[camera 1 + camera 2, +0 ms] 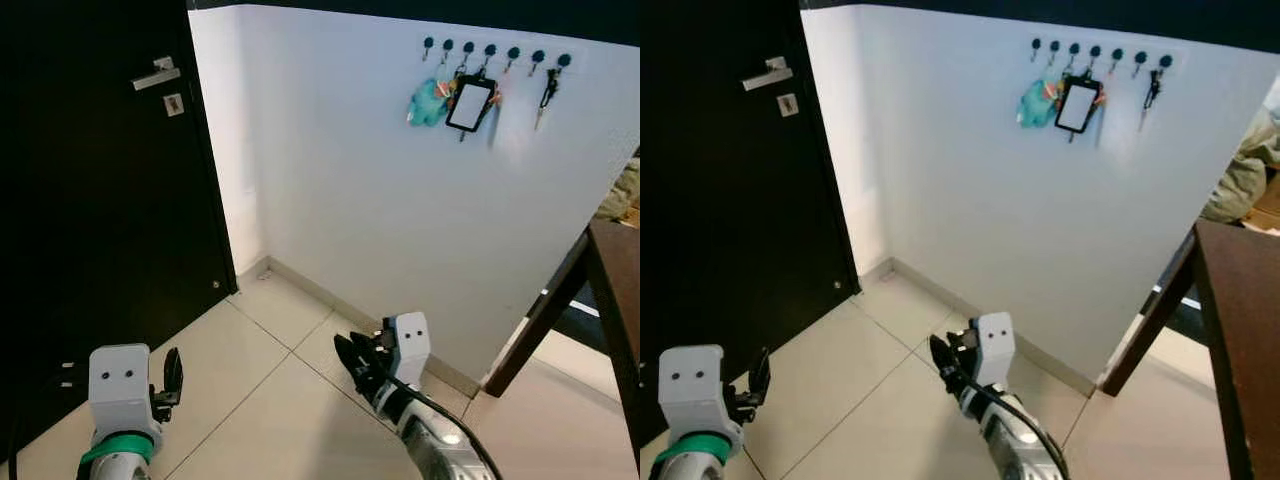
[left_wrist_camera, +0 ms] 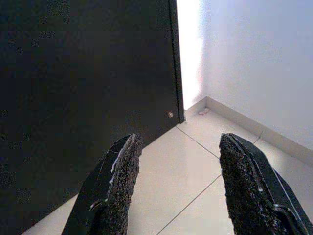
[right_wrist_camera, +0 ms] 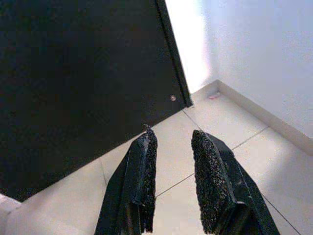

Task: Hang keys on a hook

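White wall (image 1: 330,180), keys (image 1: 547,95) on hook; left gripper (image 2: 178,183) wide, right gripper (image 3: 173,181) narrow.

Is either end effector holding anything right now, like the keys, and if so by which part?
Nothing is held. The left end effector and right end effector are both open with bare floor between their fingers. The keys already hang on the wall hooks.

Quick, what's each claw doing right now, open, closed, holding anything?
Left claw: open, fingers spread wide, holding nothing, high over the floor tiles.
Right claw: open with a narrower gap, nothing between its fingers, no keys in it.
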Available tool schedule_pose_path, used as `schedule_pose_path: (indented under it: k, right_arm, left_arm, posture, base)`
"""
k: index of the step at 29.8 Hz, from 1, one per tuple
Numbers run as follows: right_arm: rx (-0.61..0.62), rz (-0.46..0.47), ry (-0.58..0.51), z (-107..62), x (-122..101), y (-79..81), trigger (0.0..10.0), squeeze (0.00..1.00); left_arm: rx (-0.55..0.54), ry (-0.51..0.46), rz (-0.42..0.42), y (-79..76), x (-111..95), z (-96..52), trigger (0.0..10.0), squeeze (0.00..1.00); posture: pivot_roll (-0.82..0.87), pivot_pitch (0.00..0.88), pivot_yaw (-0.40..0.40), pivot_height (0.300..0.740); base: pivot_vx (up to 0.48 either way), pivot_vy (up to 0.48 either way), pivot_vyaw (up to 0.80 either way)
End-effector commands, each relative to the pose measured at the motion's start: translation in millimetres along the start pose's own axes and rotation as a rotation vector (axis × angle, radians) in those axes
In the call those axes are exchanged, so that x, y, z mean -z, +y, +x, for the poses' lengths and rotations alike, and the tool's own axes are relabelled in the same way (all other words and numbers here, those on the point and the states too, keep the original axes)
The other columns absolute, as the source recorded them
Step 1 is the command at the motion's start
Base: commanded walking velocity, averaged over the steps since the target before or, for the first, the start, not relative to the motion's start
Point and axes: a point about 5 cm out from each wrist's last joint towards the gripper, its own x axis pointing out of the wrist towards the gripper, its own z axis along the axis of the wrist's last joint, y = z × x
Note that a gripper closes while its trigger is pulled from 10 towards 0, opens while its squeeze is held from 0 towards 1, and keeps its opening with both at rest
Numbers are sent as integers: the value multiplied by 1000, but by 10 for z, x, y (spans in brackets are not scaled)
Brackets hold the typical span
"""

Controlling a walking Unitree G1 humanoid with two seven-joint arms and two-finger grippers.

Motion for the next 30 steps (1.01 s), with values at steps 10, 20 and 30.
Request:
schedule_pose_path:
  k: [10,20,30]
  right_arm:
    - [-2,21,21,-8,60,11,10000,0]
    - [-3,24,19,3,57,14,10000,0]
    - [-4,26,18,9,52,13,10000,0]
  left_arm:
    - [16,8,-1,-1,0,-5,10000,0]
    - [16,4,-7,5,-13,-2,10000,0]
    - [40,-37,48,-21,-71,-16,10000,0]
  posture:
    - [-69,33,97,740]
    - [-64,38,98,740]
    - [-60,39,96,740]
  base:
    - [0,53,0]
    - [0,435,0]
    - [0,98,0]
